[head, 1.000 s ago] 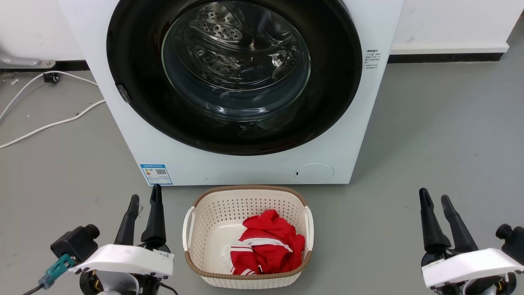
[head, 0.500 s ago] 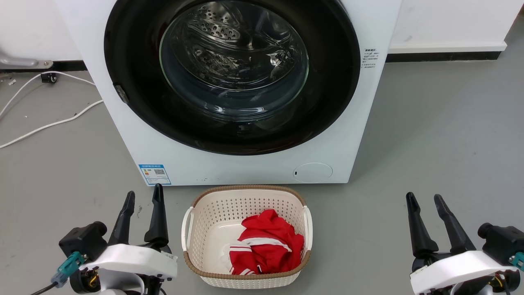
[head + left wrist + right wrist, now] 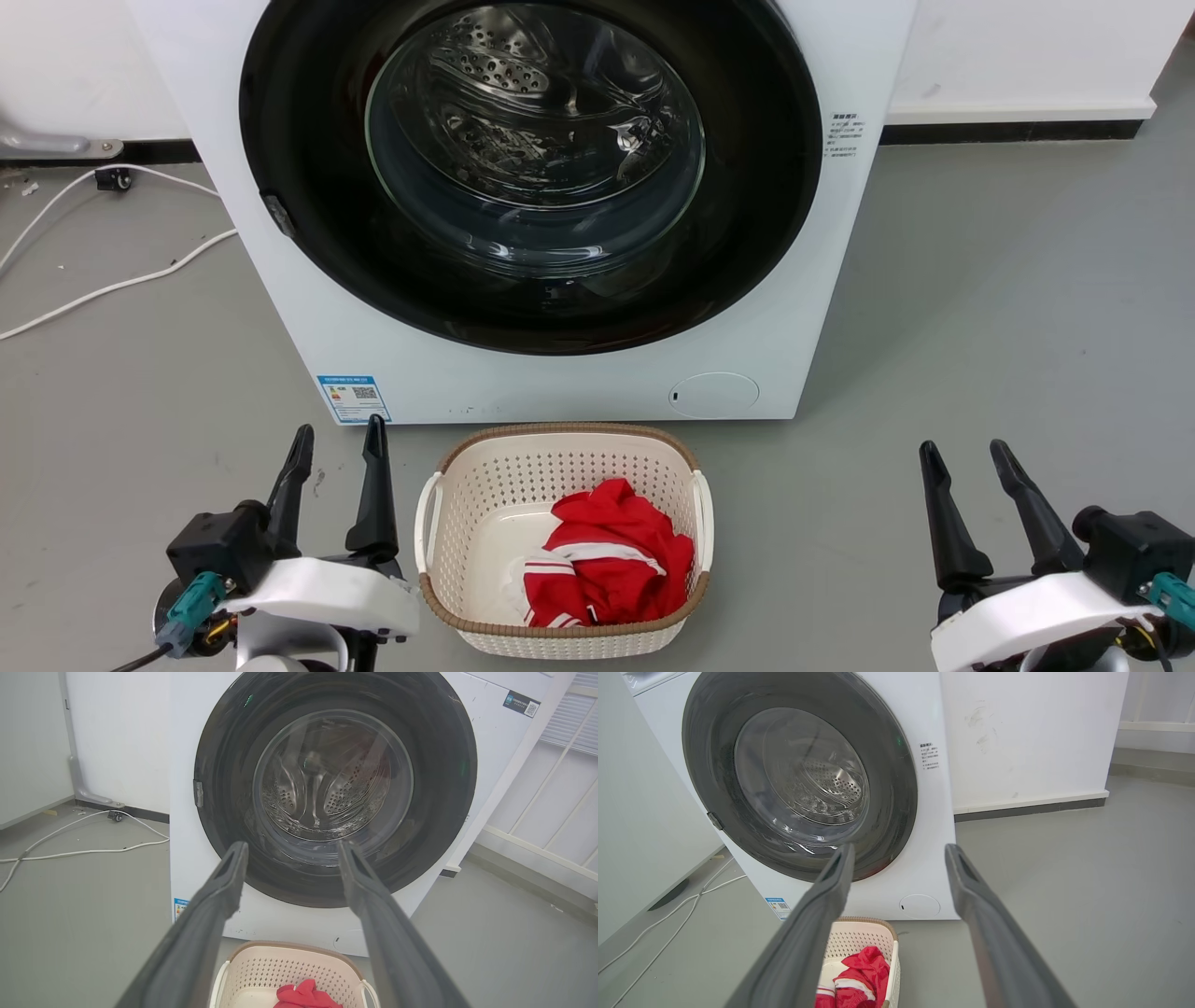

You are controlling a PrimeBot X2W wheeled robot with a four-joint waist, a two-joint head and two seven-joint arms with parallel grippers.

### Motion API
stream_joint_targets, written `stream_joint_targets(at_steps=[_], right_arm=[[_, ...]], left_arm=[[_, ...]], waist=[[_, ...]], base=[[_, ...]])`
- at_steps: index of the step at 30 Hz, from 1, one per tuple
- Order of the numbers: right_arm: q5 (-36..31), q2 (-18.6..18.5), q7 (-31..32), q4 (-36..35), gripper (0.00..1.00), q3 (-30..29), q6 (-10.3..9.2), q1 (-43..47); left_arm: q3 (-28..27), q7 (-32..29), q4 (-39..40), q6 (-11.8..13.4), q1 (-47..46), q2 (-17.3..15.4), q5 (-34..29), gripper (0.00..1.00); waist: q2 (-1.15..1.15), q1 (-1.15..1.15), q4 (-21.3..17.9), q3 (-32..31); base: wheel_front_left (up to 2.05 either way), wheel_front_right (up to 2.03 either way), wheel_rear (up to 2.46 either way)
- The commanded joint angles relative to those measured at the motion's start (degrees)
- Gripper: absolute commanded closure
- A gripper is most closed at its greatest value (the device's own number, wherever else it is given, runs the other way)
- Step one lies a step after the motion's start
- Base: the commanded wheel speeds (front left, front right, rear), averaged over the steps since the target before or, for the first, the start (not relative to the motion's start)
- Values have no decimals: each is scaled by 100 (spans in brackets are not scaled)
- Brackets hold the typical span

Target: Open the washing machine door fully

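Grey floor (image 3: 980,308) up ahead, carrying washing machine (image 3: 560,383). Sees door (image 3: 747,233) shut flush, above and beyond left pincer (image 3: 339,427) and right pincer (image 3: 963,446). Puts grey edge tab (image 3: 277,213) nearer left one; both spread, empty.

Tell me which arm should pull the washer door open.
Probably right. The small metal hinge sits on the left edge of the glossy black round door, so its right edge swings free, nearer the open right gripper. The open left gripper faces the hinged side.
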State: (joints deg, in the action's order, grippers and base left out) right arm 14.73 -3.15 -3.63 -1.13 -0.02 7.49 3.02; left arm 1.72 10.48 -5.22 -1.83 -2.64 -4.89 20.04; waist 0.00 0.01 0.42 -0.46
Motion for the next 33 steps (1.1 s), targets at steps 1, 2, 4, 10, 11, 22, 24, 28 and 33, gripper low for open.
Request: stream_joint_targets(at_steps=[1,2,4,10,11,22,24,28,33], right_arm=[[-133,13,-6,-78,0,8,0,54],[-182,14,-6,-86,0,11,0,53],[-242,15,-6,-105,0,12,0,49],[-439,19,-16,-150,0,4,0,92],[-444,19,-12,-155,0,2,0,103],[-628,26,-101,-178,0,-4,-1,176],[-650,27,-116,-176,0,2,-1,185],[-804,29,-157,-180,0,10,-1,197],[-935,33,-202,-181,0,24,-1,197]], left_arm=[[22,51,69,30,14,-40,-139,0],[30,63,75,36,15,-43,-192,0],[44,96,86,54,16,-47,-285,0],[76,161,121,94,14,-56,-569,0],[79,173,125,94,16,-56,-610,0],[105,295,170,128,67,-45,-1076,0],[110,312,172,133,66,-43,-1163,0],[115,359,168,131,69,-37,-1328,0],[123,409,159,130,85,-24,-1531,0]], waist=[[0,-1,2,0],[0,-1,3,0],[0,-1,5,0],[0,-1,18,0],[0,-1,19,-1],[0,-1,20,-8],[0,-1,23,-7],[0,-1,26,-6],[0,-1,28,-5]], base=[[0,0,0],[0,0,0],[0,0,0],[0,0,0],[0,0,0],[0,0,0],[0,0,0],[0,0,0],[0,0,0]])
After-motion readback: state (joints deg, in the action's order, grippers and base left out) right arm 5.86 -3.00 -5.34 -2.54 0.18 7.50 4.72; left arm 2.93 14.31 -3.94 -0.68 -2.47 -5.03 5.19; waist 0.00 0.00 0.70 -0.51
